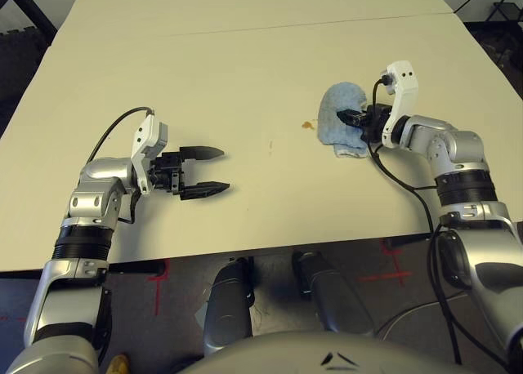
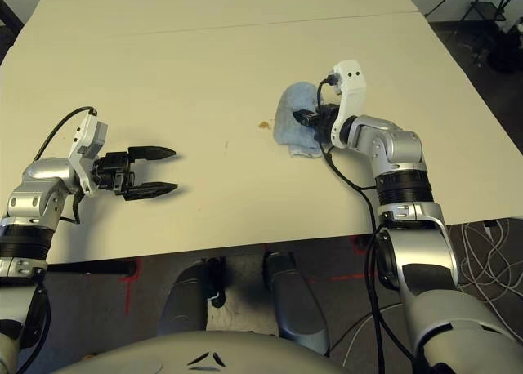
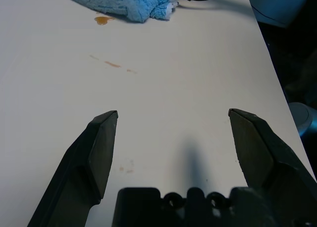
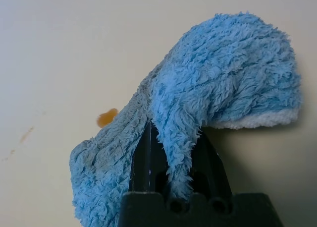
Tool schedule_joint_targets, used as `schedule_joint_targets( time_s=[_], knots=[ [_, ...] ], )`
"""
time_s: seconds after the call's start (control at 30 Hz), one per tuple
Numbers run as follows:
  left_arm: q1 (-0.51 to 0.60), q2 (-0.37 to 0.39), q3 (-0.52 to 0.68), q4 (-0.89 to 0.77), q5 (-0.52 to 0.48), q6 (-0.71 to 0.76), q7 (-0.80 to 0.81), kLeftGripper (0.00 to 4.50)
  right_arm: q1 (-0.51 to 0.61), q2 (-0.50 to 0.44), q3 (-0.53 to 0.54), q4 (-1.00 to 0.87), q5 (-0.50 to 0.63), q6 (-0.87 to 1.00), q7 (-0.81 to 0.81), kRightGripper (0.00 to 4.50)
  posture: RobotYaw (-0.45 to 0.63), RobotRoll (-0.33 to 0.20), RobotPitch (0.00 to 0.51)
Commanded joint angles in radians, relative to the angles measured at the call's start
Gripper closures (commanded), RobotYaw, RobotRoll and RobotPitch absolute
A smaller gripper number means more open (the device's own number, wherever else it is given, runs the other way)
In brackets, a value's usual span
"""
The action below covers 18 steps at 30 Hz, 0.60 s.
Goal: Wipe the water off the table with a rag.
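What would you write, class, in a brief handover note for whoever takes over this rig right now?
Right gripper: shut on the rag, a fold pinched between its fingers.
Left gripper: open and empty, above the table.
Water: an orange-brown spot right beside the rag, fainter streaks further toward the left gripper.
Done: rag in hand and at the table.
Left: wipe up the spot and the streaks.
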Motion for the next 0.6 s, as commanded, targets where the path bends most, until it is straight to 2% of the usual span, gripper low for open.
schedule_joint_targets(
  time_s=[0.03, 0.6],
  knots=[
    [0.012, 0.011, 0.004, -0.013, 0.002, 0.005, 0.001, 0.00, 0.005, 0.047, 0.044, -0.006, 0.001, 0.034, 0.019, 4.39, -0.20, 0.000, 0.208],
    [-0.001, 0.007, 0.003, 0.001, 0.007, -0.003, 0.005, 0.00, -0.025, 0.184, 0.096, -0.034, -0.005, 0.052, 0.018, 4.39, -0.20, 0.000, 0.203]
  ],
)
